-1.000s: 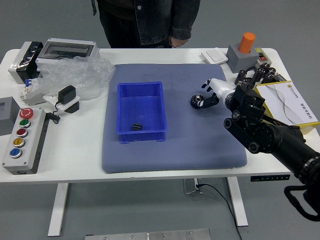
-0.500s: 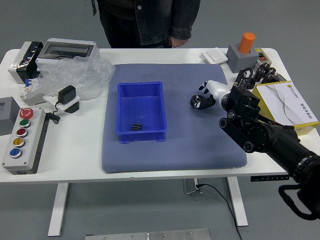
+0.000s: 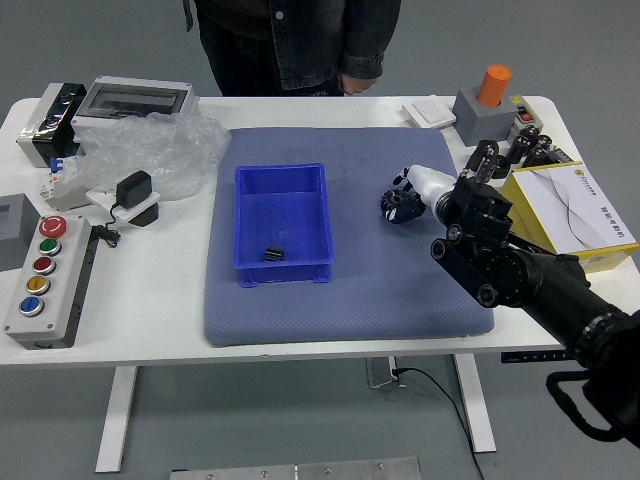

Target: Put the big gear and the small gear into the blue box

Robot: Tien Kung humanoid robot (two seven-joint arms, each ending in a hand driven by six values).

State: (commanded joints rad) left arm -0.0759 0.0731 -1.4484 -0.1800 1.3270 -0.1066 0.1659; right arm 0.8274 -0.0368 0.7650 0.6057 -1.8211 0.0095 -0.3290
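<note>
Grey and long, a button box (image 3: 72, 310) sits on the left part of the white table (image 3: 150, 310). Behind it is a clear, crinkly bag (image 3: 175, 150). Next comes the blue box (image 3: 285, 212) on a grey-blue mat (image 3: 390, 290). The small gear (image 3: 274, 254) is inside the box, down by its near wall. A person (image 3: 300, 45) in dark clothes stands at the far side, with one hand (image 3: 355, 84) at the table's edge. The big gear (image 3: 402, 207) is on the mat, to the right of the box. The robot's right hand (image 3: 425, 190) is at this gear, but I can't tell if its fingers are open or closed. A yellow box (image 3: 540, 215) is farther right, just beside the robot's arm (image 3: 545, 285)
</note>
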